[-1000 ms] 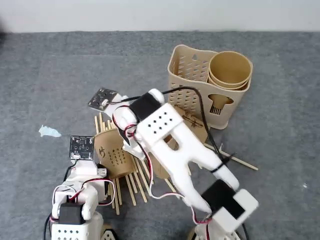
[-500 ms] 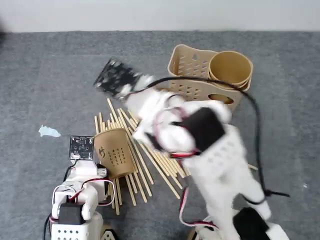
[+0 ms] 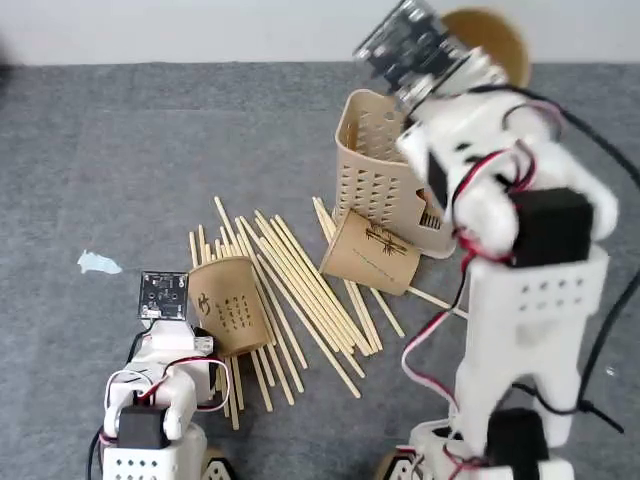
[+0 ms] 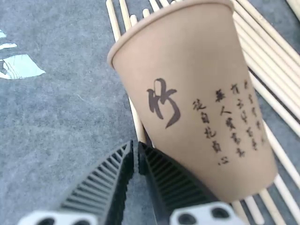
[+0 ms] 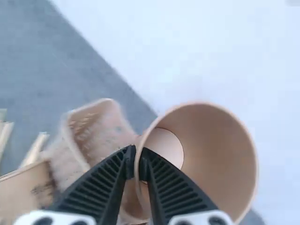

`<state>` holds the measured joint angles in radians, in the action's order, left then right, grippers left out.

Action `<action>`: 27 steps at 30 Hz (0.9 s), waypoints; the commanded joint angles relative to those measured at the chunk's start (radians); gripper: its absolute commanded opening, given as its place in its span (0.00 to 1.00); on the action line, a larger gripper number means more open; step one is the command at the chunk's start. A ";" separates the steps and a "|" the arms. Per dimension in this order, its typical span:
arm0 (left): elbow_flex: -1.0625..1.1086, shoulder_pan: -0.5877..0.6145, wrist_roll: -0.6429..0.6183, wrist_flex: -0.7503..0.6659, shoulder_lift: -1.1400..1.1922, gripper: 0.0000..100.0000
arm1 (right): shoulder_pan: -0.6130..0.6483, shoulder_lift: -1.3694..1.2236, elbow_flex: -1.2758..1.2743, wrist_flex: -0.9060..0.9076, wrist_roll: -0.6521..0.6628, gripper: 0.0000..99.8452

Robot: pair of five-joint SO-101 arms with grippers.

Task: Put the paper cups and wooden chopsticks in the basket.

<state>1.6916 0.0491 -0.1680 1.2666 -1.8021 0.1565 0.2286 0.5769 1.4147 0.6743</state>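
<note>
High view, right gripper [image 5: 133,150] first: clamped on the rim of the held cup [image 3: 500,45], one jaw inside the wall and one outside, raised well clear of the bench [image 3: 100,150]. Below that grip, the basket [image 3: 375,170] — upright, its far compartment hidden behind the arm, so no telling how many cups already inside. Judged as the drop step for this cup: carried over, not yet released. Lower down and off toward the left gripper [image 4: 136,145], the fallen cup [image 3: 372,252] on its side, close against the basket's foot, lying across a few of the chopsticks [image 3: 300,285]. Rest of the sticks fanned loose between the two grippers, none gathered. Left gripper down low, jaws pinched nearly together on nothing, the near cup [image 4: 197,108] lying just beside one jaw, on top of the sticks. Left to do, by this reckoning — one cup to release, two cups to lift, every chopstick.
</note>
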 commanded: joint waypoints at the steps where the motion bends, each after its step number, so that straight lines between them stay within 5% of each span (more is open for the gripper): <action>1: -0.008 -0.005 -0.008 -0.005 -0.017 0.01 | -0.053 -0.061 0.046 -0.056 0.009 0.01; 27: -0.008 -0.005 -0.008 -0.005 -0.017 0.01 | -0.061 -0.125 0.054 0.171 0.008 0.01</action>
<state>1.6916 0.0491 -0.1680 1.2666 -1.8021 0.1059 0.0690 0.5846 1.5789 0.6759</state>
